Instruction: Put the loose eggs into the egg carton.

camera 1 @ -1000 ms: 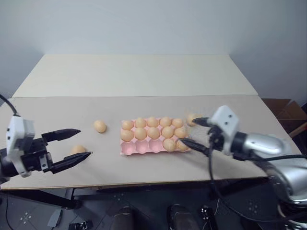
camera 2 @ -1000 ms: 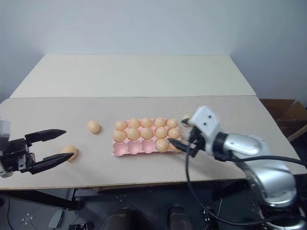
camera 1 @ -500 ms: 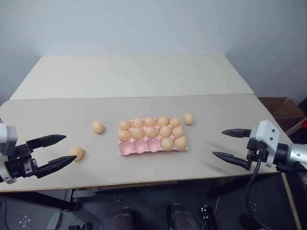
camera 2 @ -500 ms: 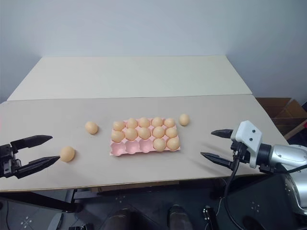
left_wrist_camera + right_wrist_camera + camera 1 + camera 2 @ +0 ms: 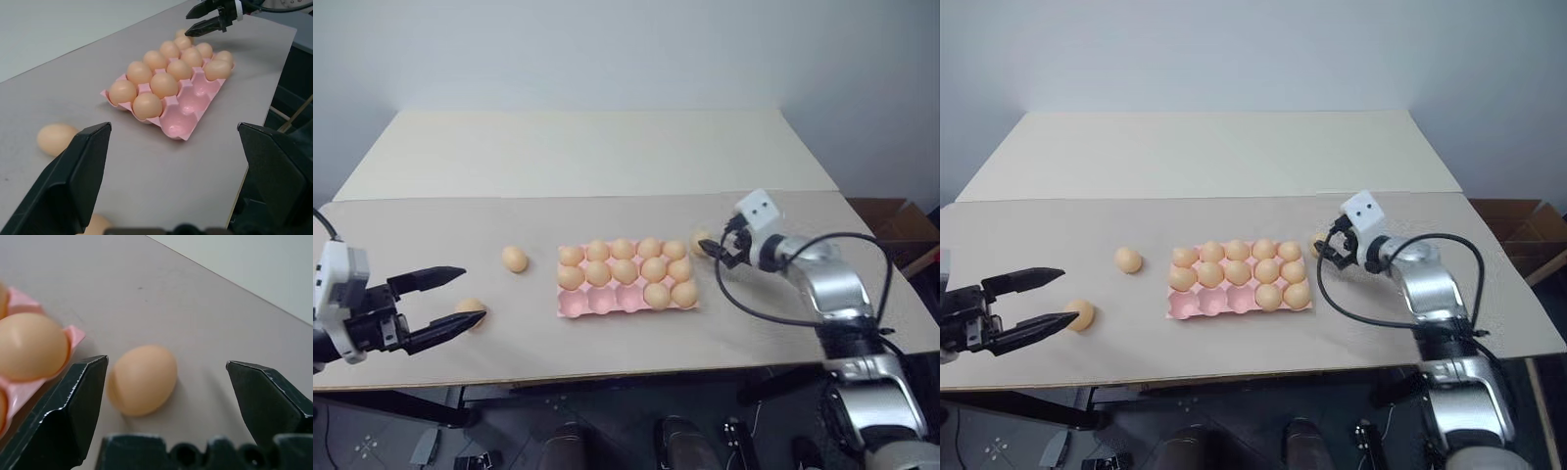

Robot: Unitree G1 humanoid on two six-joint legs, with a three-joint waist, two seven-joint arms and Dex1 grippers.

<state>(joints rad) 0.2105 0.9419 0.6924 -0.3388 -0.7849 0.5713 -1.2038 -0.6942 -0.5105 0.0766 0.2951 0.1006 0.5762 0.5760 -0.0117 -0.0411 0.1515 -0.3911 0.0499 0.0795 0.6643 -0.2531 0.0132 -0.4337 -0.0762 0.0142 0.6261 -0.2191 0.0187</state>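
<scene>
- While its two black fingers stand wide apart with nothing between them, the right gripper [image 5: 1327,247] sits right of centre in the right eye view, at the right end of the carton, pointing at a loose tan-orange oval egg [image 5: 142,379] that lies on the counter just ahead of the fingertips, untouched.
- That egg lies just beside the carton's far right corner, apart from its pink rim.
- The left gripper [image 5: 460,296] is at the lower left of the left eye view, its black fingers [image 5: 73,176] also spread wide and empty.
- A second loose tan-orange egg [image 5: 1080,314] lies on the counter by the tip of the left gripper's lower finger; whether they touch cannot be told.
- A third loose egg [image 5: 515,258] lies left of centre, between that gripper and the carton, apart from both.
- The flat pale-pink moulded egg carton [image 5: 607,302] sits at the middle of the frame, near the front of the grey counter [image 5: 440,230].
- Its far and middle rows are full of tan-orange eggs; in the near row the three cups on the left are bare and the two on the right hold eggs.
</scene>
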